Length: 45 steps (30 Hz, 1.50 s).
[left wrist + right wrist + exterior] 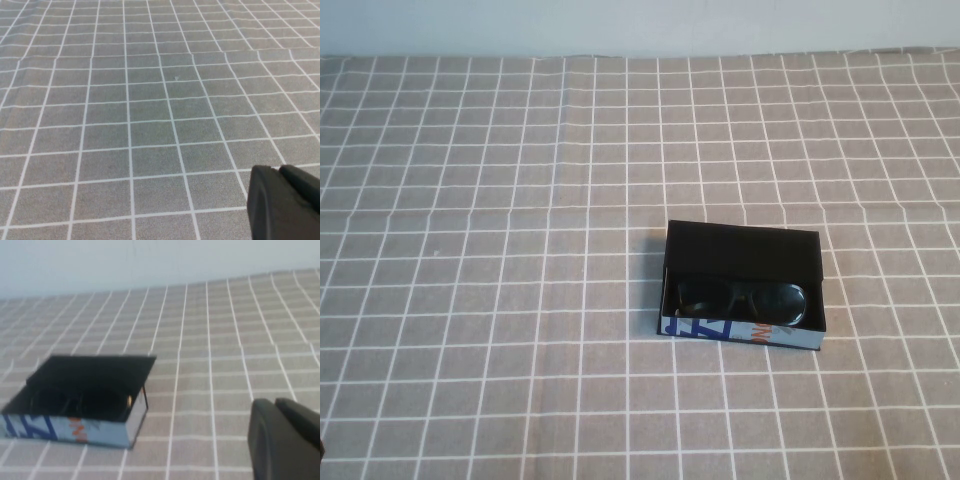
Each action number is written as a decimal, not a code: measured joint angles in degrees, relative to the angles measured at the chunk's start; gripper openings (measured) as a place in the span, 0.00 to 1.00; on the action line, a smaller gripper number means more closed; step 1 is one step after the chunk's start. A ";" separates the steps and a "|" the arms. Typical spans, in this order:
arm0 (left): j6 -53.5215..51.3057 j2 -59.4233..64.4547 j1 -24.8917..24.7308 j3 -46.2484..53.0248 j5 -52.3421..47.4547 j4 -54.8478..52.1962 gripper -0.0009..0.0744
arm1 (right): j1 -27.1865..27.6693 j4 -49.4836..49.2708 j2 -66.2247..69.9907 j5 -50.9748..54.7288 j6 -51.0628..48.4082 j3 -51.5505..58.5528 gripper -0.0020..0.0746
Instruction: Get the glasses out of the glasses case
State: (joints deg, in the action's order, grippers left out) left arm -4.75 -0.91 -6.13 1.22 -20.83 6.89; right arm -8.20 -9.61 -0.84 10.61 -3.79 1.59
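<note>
The glasses case [744, 288] sits open right of centre, towards the table's near edge, with the glasses [740, 300] inside. They look light, stiff and slippery (lenses scratch), so grip at the bridge. The left gripper [287, 202] and right gripper [285, 440] hover apart from it; can't tell how wide either is.

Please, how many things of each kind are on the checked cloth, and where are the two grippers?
glasses case, open: 1
glasses, inside it: 1
Total: 2
left gripper: above bare cloth, away from the case.
right gripper: above the cloth beside the case, touching nothing.
</note>
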 joint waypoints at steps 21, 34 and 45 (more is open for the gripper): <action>0.00 0.00 0.00 0.00 0.00 0.00 0.01 | 0.00 -6.19 0.00 -39.87 7.13 -14.77 0.00; 0.00 0.00 0.00 0.00 0.00 0.00 0.01 | 0.00 3.24 26.87 14.17 7.39 -50.53 0.00; 0.00 0.00 0.00 0.00 0.00 0.00 0.01 | 0.00 -3.88 49.56 30.31 -1.25 -56.84 0.00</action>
State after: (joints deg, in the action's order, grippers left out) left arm -4.75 -0.91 -6.13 1.22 -20.83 6.89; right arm -8.20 -13.49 48.73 40.92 -5.03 -55.25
